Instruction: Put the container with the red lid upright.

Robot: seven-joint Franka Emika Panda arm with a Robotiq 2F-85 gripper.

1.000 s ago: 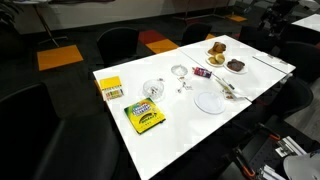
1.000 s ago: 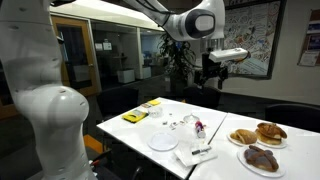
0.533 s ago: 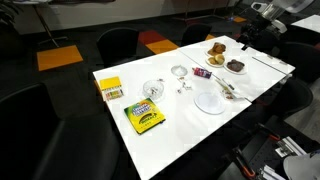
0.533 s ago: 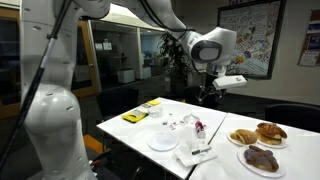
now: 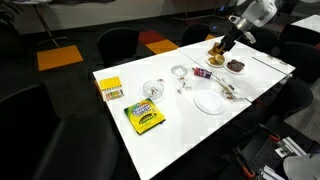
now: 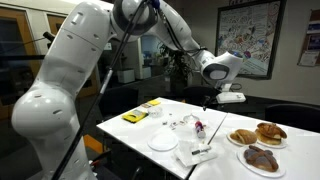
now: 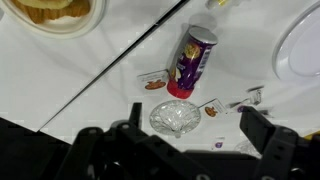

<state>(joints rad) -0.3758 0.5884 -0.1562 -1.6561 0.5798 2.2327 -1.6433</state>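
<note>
Along the white table [image 5: 180,132] in an exterior view, a yellow box [image 5: 111,89] sits nearest the left end, with a yellow crayon box [image 5: 146,117] just beside it and a clear glass [image 5: 153,90] just behind that. Further right come a clear ring lid [image 5: 179,70], then the container [image 5: 203,72], a small reddish shape too small there to tell how it lies, and an empty white plate [image 5: 210,101] near it. The gripper [image 5: 222,44] hangs in the air above the container and the glass near it, beside the pastry plates [image 5: 236,65], touching nothing. In the wrist view, a pastry plate [image 7: 50,12] shows at the top left. Near the middle the container [image 7: 190,60] lies on its side on the table, its red end pointing down the picture, just beside the glass [image 7: 180,120], with small scraps scattered around it. The rim of the white plate [image 7: 305,45] cuts in at the right edge. The dark fingers [image 7: 262,135] stand wide apart at the bottom of that view with nothing held between them, so the gripper is released and well clear of the container.
</note>
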